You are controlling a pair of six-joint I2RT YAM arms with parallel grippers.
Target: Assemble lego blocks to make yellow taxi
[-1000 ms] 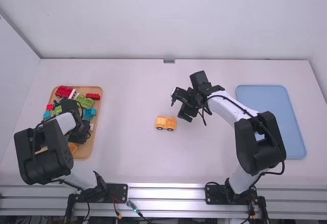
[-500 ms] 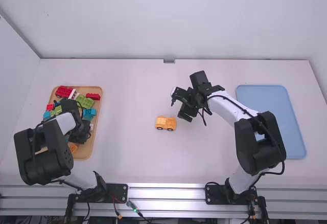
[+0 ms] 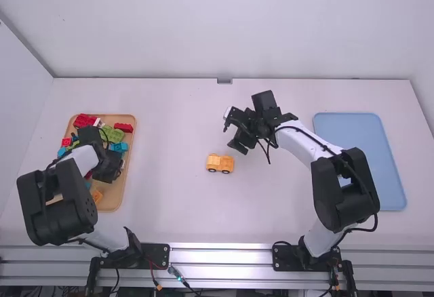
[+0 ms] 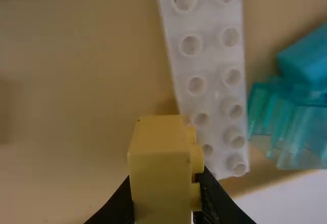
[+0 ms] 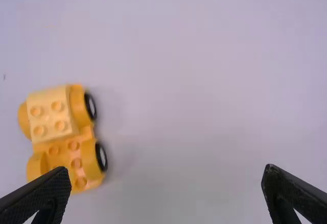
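The yellow car [image 3: 220,163] stands on its wheels on the worktop [image 3: 169,202], about midway between the left and right edges and between the near and far edges; its base carries a paler yellow roof block [image 5: 51,114] at one end, with four studs on top, and the base's own studs show beside it; two black wheels face the near edge; the right gripper [image 3: 232,134] is above the worktop, just off the car toward the far edge, and its two fingers [image 5: 46,196] stand wide apart with nothing between them; the left gripper [image 3: 107,169] is over the wooden tray [image 3: 127,192], which lies along the worktop's left edge, and it is closed on a yellow block [image 4: 158,157], whose studs point sideways between the fingers; that block overlaps one end of a white block [image 4: 204,55] in the left wrist view, though I can't tell whether the two touch; the white block has two long rows of studs and lies on the tray's floor near one rim, with a clear teal block [image 4: 286,127] beside it and a blue block [image 4: 309,58] against or very near the teal one; toward the tray's far edge are a large red block [image 3: 84,121], a green block [image 3: 112,134] and a flat red block [image 3: 123,127]; an orange block [image 3: 97,196] lies toward its near edge; a light blue tray [image 3: 359,154] lies by the worktop's right edge, behind the right arm.
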